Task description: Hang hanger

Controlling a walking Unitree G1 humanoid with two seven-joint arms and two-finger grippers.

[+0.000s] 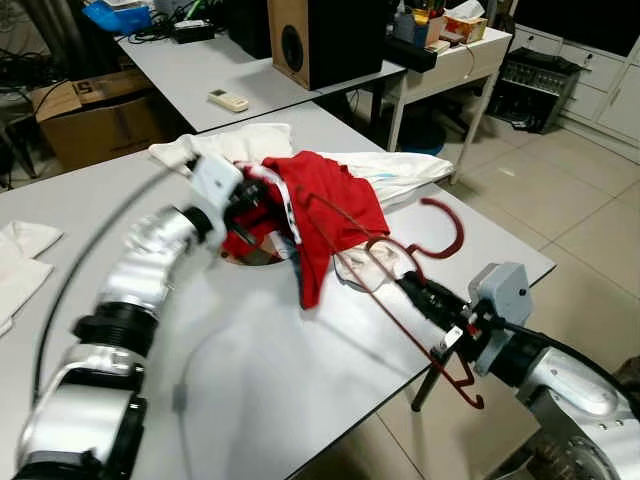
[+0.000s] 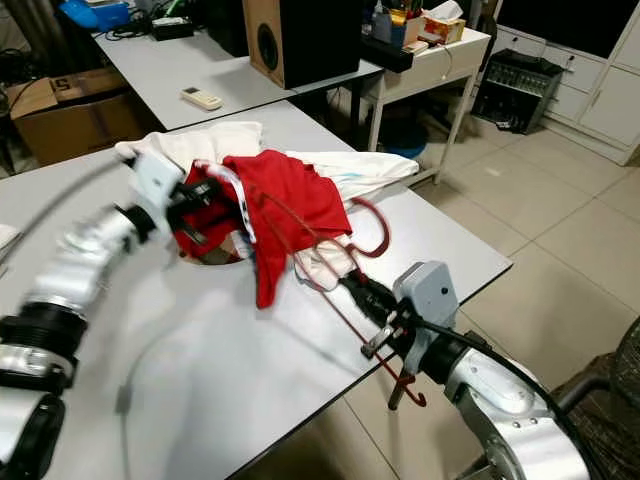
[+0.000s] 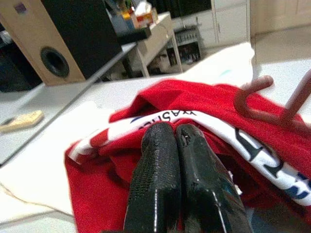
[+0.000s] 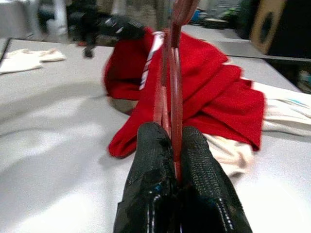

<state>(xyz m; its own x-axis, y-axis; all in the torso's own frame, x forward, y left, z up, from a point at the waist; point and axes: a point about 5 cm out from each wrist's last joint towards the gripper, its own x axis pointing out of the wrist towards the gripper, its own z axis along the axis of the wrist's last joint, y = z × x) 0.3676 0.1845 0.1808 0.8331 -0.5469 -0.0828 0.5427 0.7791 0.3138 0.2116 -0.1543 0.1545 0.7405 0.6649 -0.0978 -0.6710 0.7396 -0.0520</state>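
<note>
Both grippers were at work on the grey table [image 1: 250, 400]. From the right, the right gripper [image 4: 176, 145] had its two black fingers pinched tight on a bar of the red hanger [image 1: 420, 300], whose hook curled up toward 1 o'clock of the grip and whose lower end stuck out past the table edge. At about 10 o'clock from that grip, the left gripper [image 3: 175, 141] was pressed closed, its fingertips on the red shirt [image 1: 320, 215]. This shirt lay under the hanger and on top of white clothes [image 1: 400, 175]. Farther off at 12 o'clock a wooden speaker [image 1: 310, 40] stood on another table, a remote control [image 1: 228, 100] beside it.
</note>
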